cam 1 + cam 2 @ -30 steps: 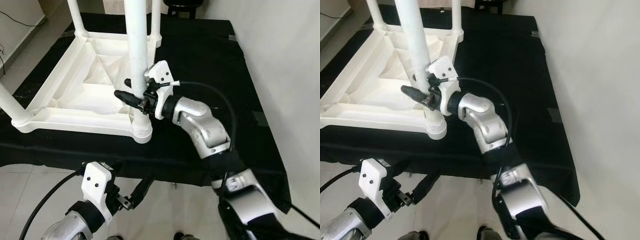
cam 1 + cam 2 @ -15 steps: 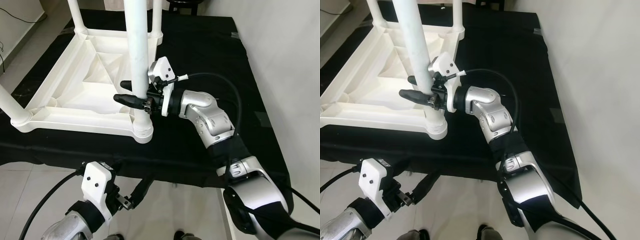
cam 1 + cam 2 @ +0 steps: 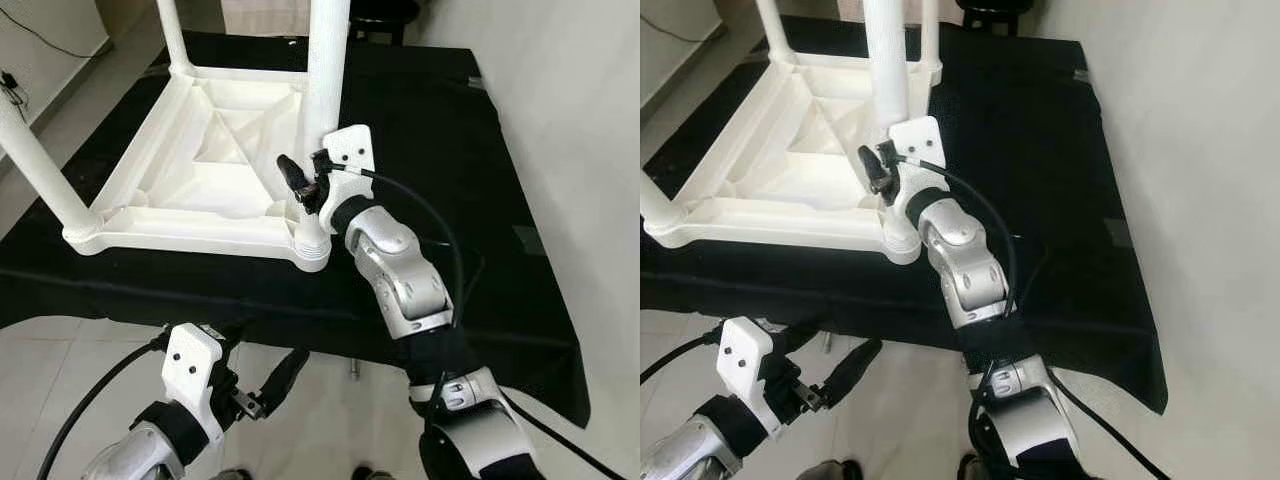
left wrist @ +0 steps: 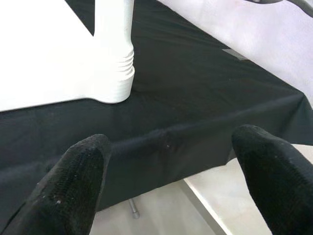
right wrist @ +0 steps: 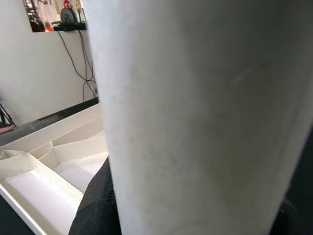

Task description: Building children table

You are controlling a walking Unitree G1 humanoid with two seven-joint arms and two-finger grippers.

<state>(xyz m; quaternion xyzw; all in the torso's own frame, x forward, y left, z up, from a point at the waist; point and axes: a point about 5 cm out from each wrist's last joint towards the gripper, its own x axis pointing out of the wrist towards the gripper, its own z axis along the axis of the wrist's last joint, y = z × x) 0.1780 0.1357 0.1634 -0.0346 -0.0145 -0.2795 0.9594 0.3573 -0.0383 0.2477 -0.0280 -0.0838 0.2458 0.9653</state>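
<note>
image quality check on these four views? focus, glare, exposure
Eye views: sharp, evenly lit; the black cloth reads as flat dark with little detail. Right wrist view: the white table leg sits too close, soft and washed pale. Left wrist view: fingers blurred, leg socket behind sharper.

Smooth white plastic table point(image 3: 200, 170), matt black cloth point(image 3: 420, 110)

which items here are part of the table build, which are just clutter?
Job:
- upside-down white table top
- near corner leg, right gripper clamped on it
- other legs

Not job:
- black cloth underneath
- dark stool at the far end
- left gripper, open, idle below the edge
</note>
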